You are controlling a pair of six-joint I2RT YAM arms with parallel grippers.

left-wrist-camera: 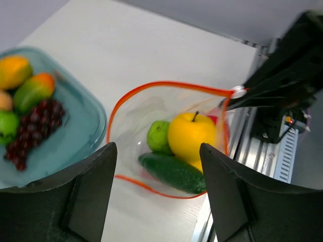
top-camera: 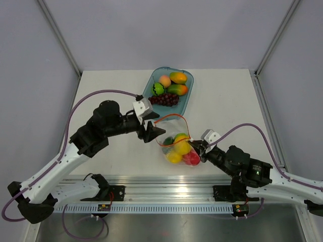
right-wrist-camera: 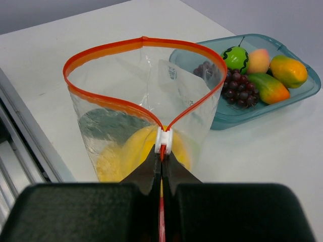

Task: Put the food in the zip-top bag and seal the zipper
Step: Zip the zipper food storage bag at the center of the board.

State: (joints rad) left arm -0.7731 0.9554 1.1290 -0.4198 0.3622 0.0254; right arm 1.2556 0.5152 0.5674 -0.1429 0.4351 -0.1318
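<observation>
The right gripper (right-wrist-camera: 162,162) is clenched on the zipper (right-wrist-camera: 108,49) just under its white slider (right-wrist-camera: 164,140), pinching that end of the zip-top bag (right-wrist-camera: 136,85). Ahead of its fingers the red-orange strip spreads into a wide loop, so the mouth gapes open away from the gripper. Beyond the loop and to this gripper's right sits the blue tray (top-camera: 150,83), near the bag's far edge.

The left gripper (top-camera: 150,132) is released, its jaws spread wide with nothing between them, and it hovers just short of the opposite side of the mouth. Straight ahead of it, inside the bag, lies the food: a yellow fruit (left-wrist-camera: 191,136), a lime (left-wrist-camera: 158,135) and a cucumber (left-wrist-camera: 174,172) touching one another, with a red apple (top-camera: 191,159) on the side nearest the right gripper. To the left gripper's left, the tray holds a peach (top-camera: 165,80), grapes (top-camera: 164,99), mangoes (top-camera: 177,77) and a striped green ball (top-camera: 158,88). To its right runs the metal rail (top-camera: 166,194) along the table's near edge, close to the bag's bottom.

The tabletop is matte white, and grey wall panels (top-camera: 166,30) rise past the tray.
</observation>
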